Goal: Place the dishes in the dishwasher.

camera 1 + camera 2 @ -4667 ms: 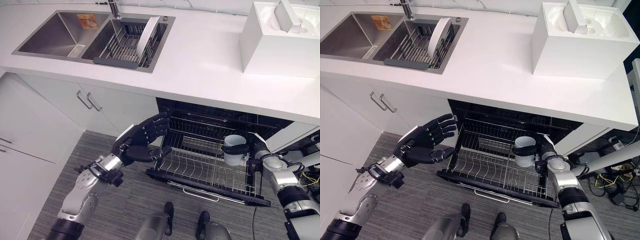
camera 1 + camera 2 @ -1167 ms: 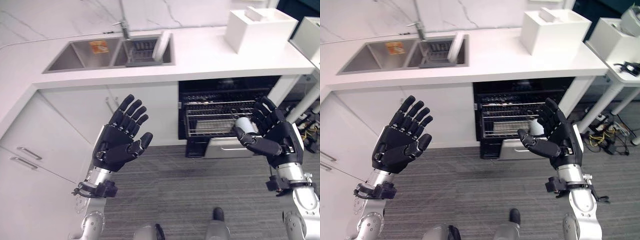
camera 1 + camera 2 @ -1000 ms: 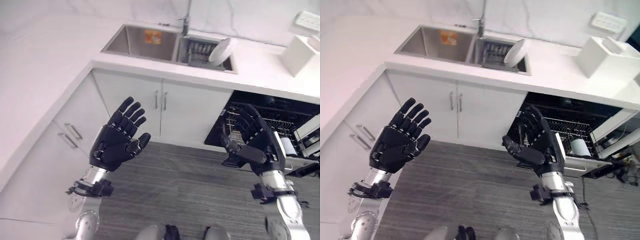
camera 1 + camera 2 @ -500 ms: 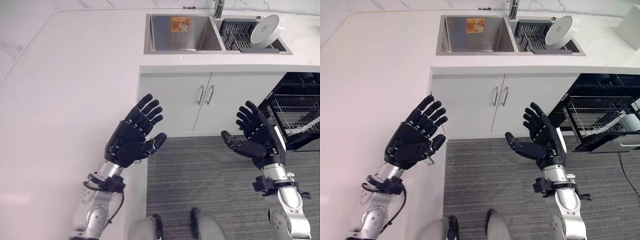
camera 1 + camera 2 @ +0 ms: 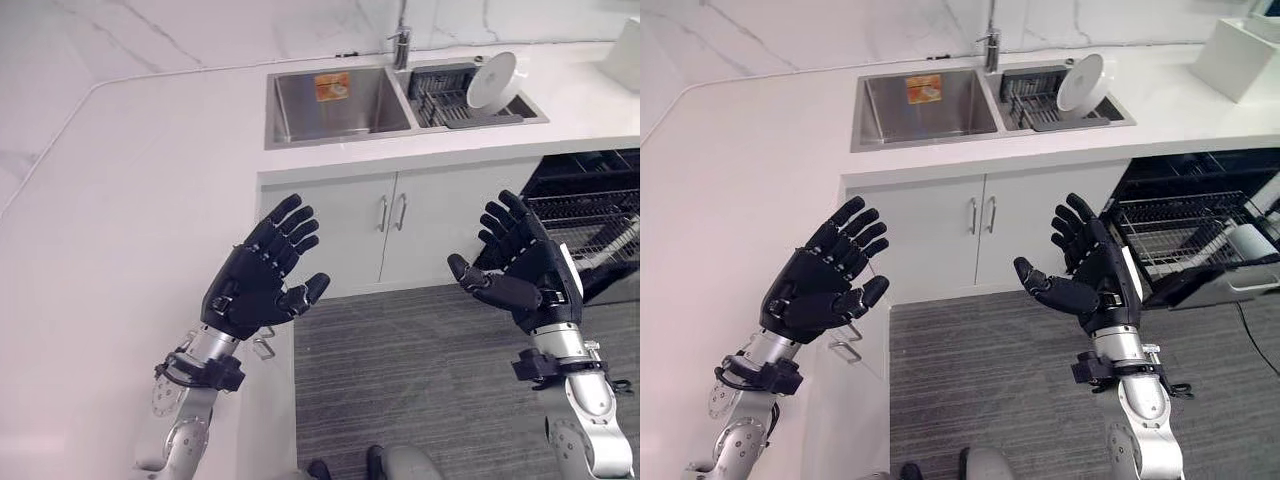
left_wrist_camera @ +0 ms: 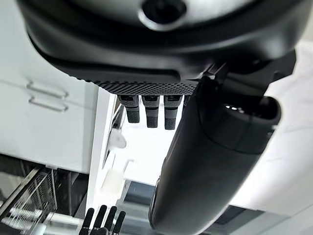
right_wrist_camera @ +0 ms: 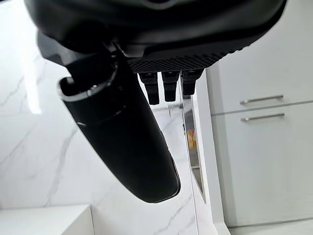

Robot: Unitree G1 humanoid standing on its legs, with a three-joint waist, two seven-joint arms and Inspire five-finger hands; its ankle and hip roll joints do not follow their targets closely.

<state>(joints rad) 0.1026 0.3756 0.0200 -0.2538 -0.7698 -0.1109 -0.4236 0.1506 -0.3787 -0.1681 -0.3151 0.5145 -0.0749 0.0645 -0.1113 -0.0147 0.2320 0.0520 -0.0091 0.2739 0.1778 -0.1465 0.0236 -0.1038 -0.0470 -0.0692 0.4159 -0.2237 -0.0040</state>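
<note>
I see the left robot hand raised above the corner of the white desk, fingers spread and straight, holding nothing. The right robot hand is raised over the grey floor in front of the cabinet doors, likewise spread and empty (palms turned toward each other, well apart). A white plate leans tilted in the dark drying rack set in the right basin of the steel sink, beside the tap. To the right, the dishwasher stands open with its wire rack pulled out; a pale cup lies at the rack's far right. A white box sits on the desk above the dishwasher.
</note>
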